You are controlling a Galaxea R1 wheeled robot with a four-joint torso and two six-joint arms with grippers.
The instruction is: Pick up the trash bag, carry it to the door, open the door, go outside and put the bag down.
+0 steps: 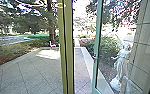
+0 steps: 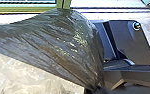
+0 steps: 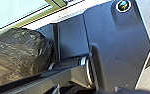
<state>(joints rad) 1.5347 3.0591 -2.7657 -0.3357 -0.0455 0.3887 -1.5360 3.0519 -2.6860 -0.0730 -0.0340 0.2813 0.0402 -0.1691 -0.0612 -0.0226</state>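
Note:
In the left wrist view the dark trash bag (image 2: pixel 66 47) is stretched taut and narrows to a gathered neck, where my left gripper (image 2: pixel 97 89) is shut on it. The bag's rounded side, the trash bag (image 3: pixel 18 55), shows in the right wrist view too, beside the robot's jointed bar. Ahead in the head view, the glass door (image 1: pixel 97 47) with its pale green frame and small handle stands swung open outward, right of a yellow-green post (image 1: pixel 66 50). The state of my right gripper I cannot tell.
Beyond the doorway lie grey paving (image 1: pixel 33 72) and a low pale curb (image 1: pixel 88 60), with bushes (image 1: pixel 103 47) and trees behind. A whitish figure (image 1: pixel 119 65) shows in or through the door's glass. A tiled wall (image 1: pixel 146 47) rises at the right.

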